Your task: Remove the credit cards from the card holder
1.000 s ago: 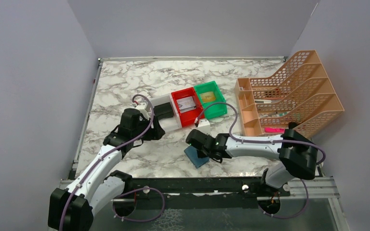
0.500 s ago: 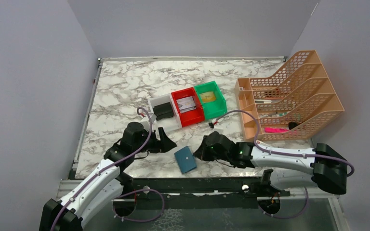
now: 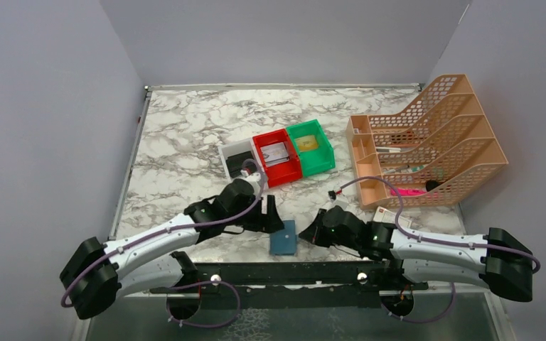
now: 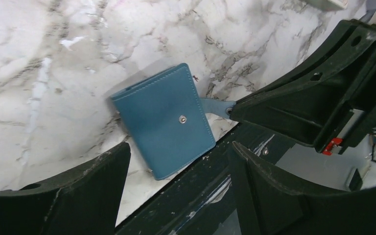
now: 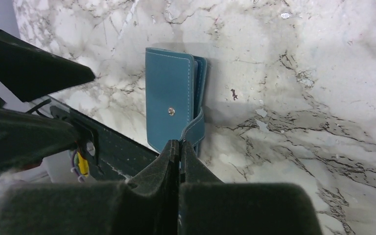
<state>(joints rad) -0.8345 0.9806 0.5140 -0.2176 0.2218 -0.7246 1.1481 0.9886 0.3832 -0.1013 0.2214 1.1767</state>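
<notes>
Right wrist, R jaws pinch holder [image 5: 169, 93] tab

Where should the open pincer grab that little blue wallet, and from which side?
Probably the two long edges of the card holder, from the left, at a slant: its strap is undone and its covers are slightly parted, and the left pincer hangs open over it. The right pincer pinches its snap tab.

**Top view:** high behind my bases, looking down over the whole table [image 3: 185, 128]. **Wrist views** (left and right): close, tilted down from opposite sides; both share the card holder [image 4: 164, 120] at the near edge.
</notes>
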